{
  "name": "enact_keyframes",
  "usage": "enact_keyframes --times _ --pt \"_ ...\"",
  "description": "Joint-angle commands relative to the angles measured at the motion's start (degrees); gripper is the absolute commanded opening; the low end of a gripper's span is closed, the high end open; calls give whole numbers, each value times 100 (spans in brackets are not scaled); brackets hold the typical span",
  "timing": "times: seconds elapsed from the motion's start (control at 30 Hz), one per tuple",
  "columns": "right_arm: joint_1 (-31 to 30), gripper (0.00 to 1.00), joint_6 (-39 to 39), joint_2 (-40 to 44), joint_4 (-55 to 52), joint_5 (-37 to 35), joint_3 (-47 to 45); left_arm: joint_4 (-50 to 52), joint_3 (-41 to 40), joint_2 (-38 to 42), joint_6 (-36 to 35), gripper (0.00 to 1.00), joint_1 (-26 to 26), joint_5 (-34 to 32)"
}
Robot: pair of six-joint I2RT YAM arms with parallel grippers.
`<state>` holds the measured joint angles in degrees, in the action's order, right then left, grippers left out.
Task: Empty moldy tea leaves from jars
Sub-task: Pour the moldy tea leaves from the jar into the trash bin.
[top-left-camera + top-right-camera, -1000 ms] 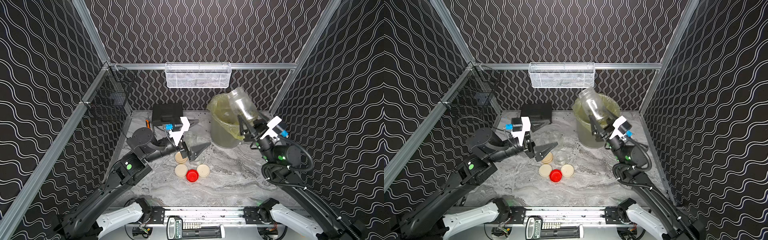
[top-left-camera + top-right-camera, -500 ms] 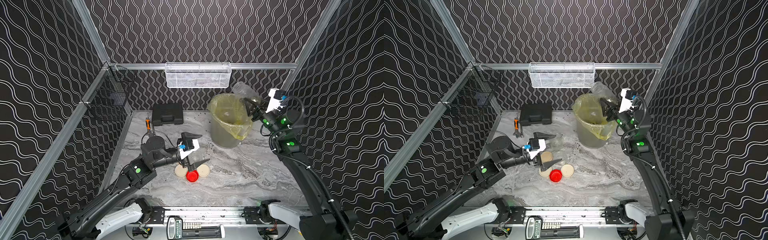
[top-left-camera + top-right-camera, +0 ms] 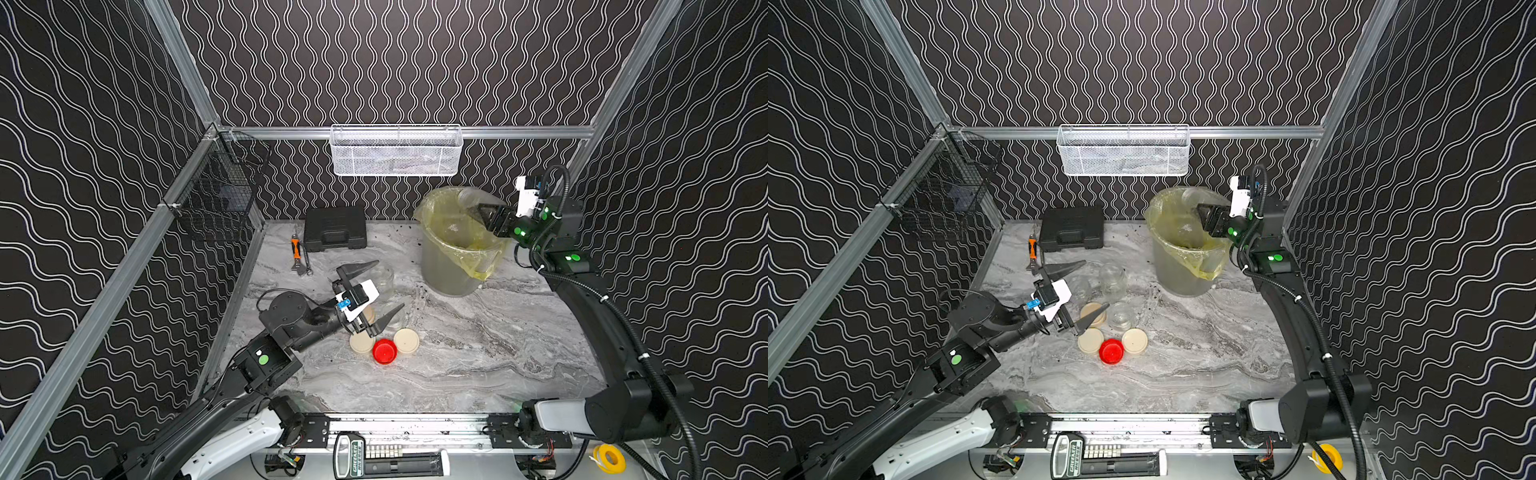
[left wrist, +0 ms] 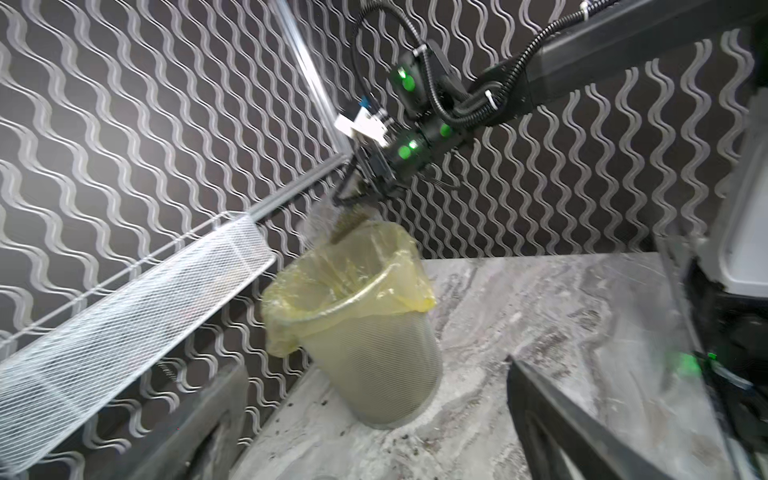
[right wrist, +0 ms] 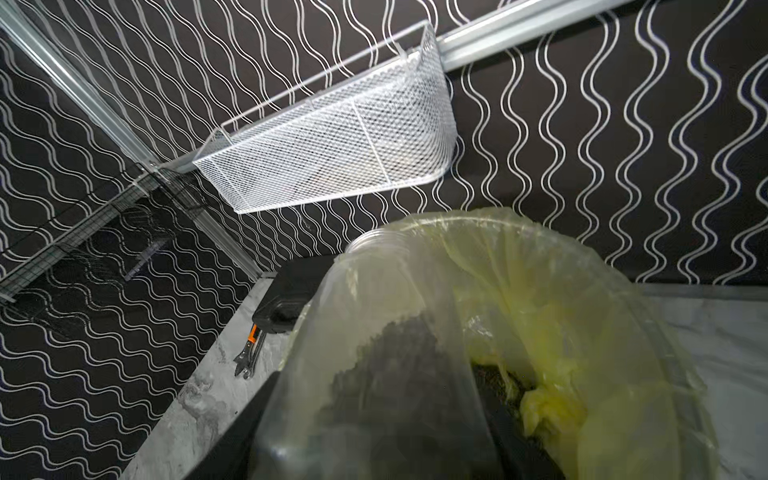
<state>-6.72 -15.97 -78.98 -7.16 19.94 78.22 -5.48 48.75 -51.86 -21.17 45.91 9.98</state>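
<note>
Right end effector (image 3: 478,210) is pinching an open jar (image 5: 374,311) by the body and holds it tipped over the bucket (image 3: 449,274). The mouth sits close to the rear rim of the yellow bag (image 5: 540,266). Presumably it is held so that whatever slides out lands in the liner, not on the bench (image 3: 478,353). Through the glass in the right wrist view the tea leaves (image 5: 399,345) sit as a dark clump in the jar's belly, short of the mouth. More of the same dark crumb lies down in the bag. Judgement: the pour is only beginning and needs more tilt or a shake. The left wrist view is blurred and shows a brownish smear at the jar mouth; cannot tell whether that is leaves falling. Left end effector (image 3: 1097,284) is spread wide and empty over the cluster at mid-bench. One of the other jars (image 3: 1113,278) shows between its fingers in both top views, but I cannot tell whether it is level with that jar or above it. The other jars, three in all, stand open and look clear from above. Three cream lids (image 3: 1134,340) and the red lid (image 3: 1111,350) lie grouped just beside them, away from the bucket. This is likely the last jar to empty. Stray flakes (image 3: 419,291) lie near the bucket foot, so spillage at the rim is the risk.
</note>
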Motion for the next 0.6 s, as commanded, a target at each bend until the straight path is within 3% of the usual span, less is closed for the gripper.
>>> enact_keyframes --times 0.0,0.27,0.57 --pt "-5 45 -181 -129 -289 -23 171 -374 -98 48 -160 99 -6 -441" --pt "13 44 -328 -572 -774 96 651 -307 -95 -4 -329 99 -8 -507" --pt "22 44 -889 177 634 313 -191 -346 -120 -62 -300 99 -11 -366"
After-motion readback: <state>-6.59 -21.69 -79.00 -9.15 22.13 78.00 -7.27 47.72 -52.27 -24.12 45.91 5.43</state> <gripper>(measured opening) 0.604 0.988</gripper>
